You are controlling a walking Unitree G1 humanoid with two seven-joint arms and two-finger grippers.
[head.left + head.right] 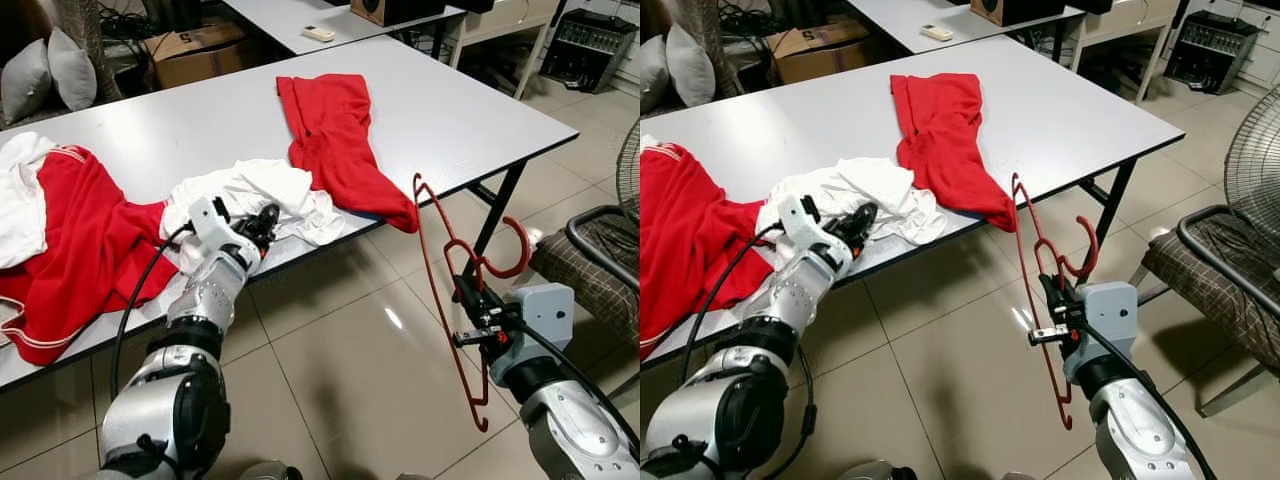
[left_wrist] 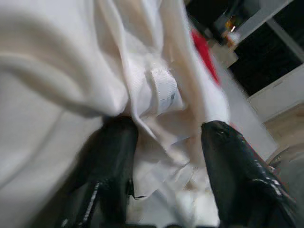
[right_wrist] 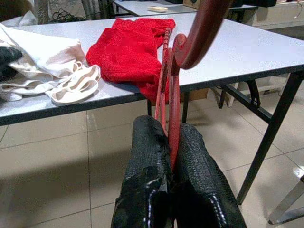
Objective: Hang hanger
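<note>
On the grey table (image 1: 450, 100), smooth laminate w/ black legs, lie soft garments: a big red one (image 1: 70, 250) at the robot's left, a long red knit (image 1: 335, 140) draped to the front edge, and a crumpled white shirt (image 1: 255, 190) between them. Beyond, glossy tile floor (image 1: 350, 340).

Step in hand, as I judge it: hanger is secured, garment is being picked up, so hanging not yet begun. Left tool (image 1: 262, 225) is at the white shirt near the table edge; in the wrist view its fingers (image 2: 111, 156) stand apart w/ folds of cloth between them, not closed on it yet.

Right tool (image 1: 1052, 300) is off the table, over the floor, clenched on the hanger (image 1: 445, 300): thin, red, hard plastic, hook curling up, frame roughly upright. Wrist view shows both pads (image 3: 147, 156) pinching the stem.

Next, prob.: close left tool on the collar area, lift shirt free, bring hanger & shirt together. Cloth is limp, so grip may slip or bunch.
</note>
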